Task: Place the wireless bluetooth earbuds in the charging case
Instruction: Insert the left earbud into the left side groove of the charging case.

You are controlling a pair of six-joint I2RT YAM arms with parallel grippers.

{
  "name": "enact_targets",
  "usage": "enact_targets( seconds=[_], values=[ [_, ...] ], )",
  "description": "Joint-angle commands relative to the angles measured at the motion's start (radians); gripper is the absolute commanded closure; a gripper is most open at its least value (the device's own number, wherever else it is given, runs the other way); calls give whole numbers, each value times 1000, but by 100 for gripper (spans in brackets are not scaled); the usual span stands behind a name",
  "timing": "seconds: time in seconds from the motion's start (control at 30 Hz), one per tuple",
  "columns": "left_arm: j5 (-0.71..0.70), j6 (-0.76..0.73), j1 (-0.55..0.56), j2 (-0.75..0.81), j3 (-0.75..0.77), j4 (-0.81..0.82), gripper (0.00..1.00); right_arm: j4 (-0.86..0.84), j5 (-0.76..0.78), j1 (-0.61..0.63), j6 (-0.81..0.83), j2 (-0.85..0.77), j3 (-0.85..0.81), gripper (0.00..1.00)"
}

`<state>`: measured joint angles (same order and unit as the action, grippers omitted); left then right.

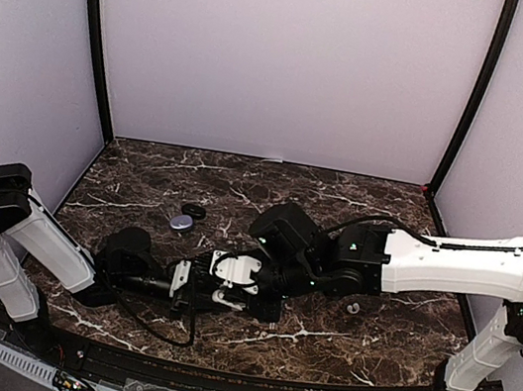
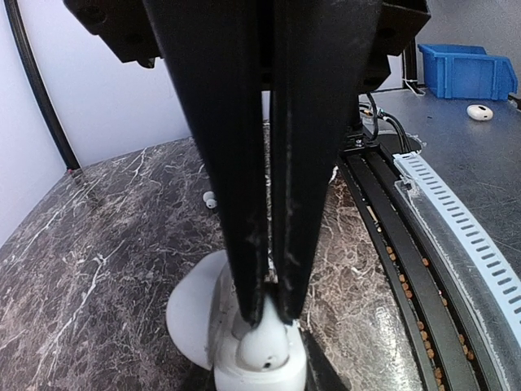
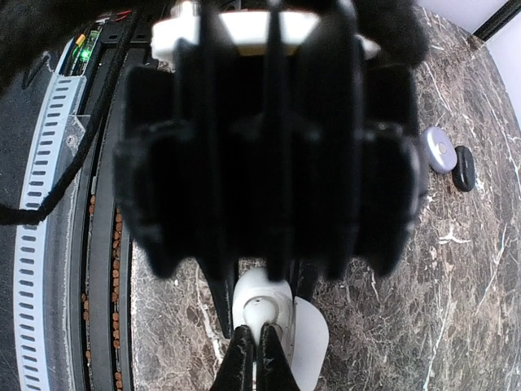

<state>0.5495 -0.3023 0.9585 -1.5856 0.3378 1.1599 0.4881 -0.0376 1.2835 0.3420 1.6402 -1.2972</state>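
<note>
A white charging case (image 1: 239, 268) is held open above the table by my left gripper, its lid (image 2: 191, 318) swung aside. A glossy white earbud (image 2: 264, 350) sits in a socket of the case (image 2: 236, 376). My right gripper (image 2: 267, 314) reaches in from the right, shut on that earbud's narrow upper end. In the right wrist view the right gripper (image 3: 260, 334) enters from below, at the earbud (image 3: 259, 308). My left gripper (image 3: 275, 273) is a blurred black mass there, with fingers apart, holding the case (image 3: 249, 286). Another white earbud (image 1: 353, 308) lies loose on the marble, right of the case.
A grey oval case (image 1: 182, 222) and a flat black ring (image 1: 196, 211) lie behind and left of the white case. A slotted white rail (image 2: 456, 220) runs along the table's near edge. A blue bin (image 2: 464, 69) stands off the table.
</note>
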Motion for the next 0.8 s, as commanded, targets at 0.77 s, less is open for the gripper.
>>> enact_targets(
  seconds=[0.77],
  values=[
    [23, -5, 3, 12, -3, 52, 87, -80, 3, 14, -31, -107, 56, 80]
  ],
)
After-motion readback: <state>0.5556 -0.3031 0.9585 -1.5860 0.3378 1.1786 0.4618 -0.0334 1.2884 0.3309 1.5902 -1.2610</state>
